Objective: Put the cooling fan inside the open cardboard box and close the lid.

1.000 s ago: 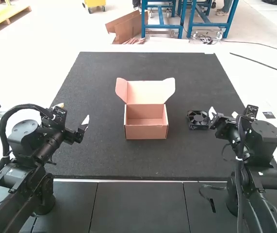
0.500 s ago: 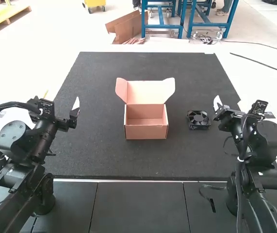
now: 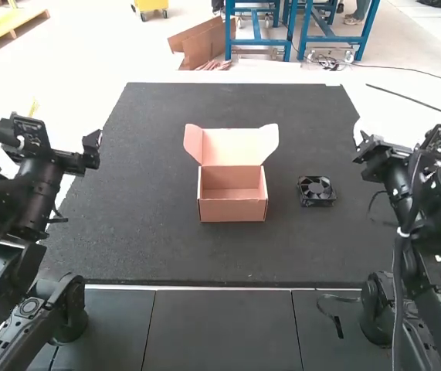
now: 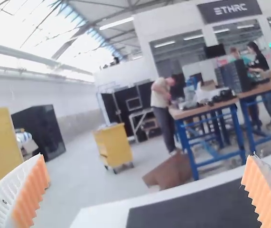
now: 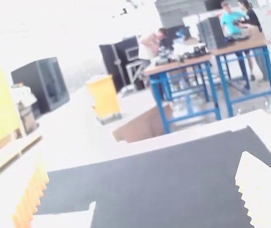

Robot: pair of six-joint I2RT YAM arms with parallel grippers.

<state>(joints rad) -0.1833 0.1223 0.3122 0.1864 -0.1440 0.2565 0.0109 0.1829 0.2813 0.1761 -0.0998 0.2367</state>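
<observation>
While the cardboard box (image 3: 232, 193) is sitting open at the middle of the tabletop (image 3: 150, 247), with the cooling fan (image 3: 316, 190) lying near it toward the right edge, the left tool (image 3: 59, 130) and right tool (image 3: 401, 141) are hovering by opposite edges. Through the left wrist view, the ribbed fingers (image 4: 28, 194) are spreading wide, holding nothing. Through the right wrist view, the fingers (image 5: 261, 190) are gaping wide too, empty.

We see a black mat (image 3: 158, 232) spread flat across the white counter (image 3: 73, 116). Along its near edge we make out dark panels (image 3: 220, 328) set side by side.
</observation>
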